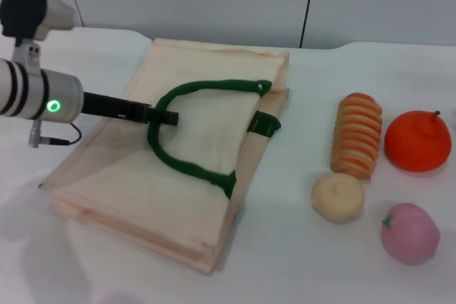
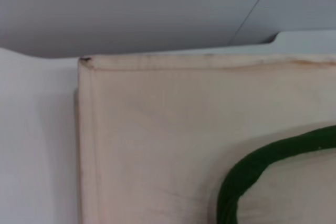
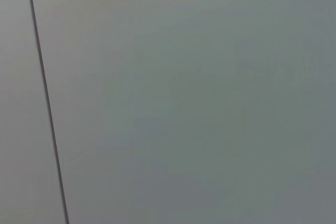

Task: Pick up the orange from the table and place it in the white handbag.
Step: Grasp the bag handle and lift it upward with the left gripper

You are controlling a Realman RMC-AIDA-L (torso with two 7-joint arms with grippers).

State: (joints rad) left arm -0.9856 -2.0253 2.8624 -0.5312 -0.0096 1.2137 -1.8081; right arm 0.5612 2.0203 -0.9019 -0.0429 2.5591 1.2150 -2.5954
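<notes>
White table (grey wall behind) bears handbag, orange.

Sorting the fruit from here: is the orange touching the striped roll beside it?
Apart. The head view shows a strip of bare table between the orange and the striped roll.

A flat cream fabric tote bag with dark green loop handles lies on the white bench. The left tool reaches the handle. A round orange fruit sits well right, beside a striped oblong roll.
</notes>
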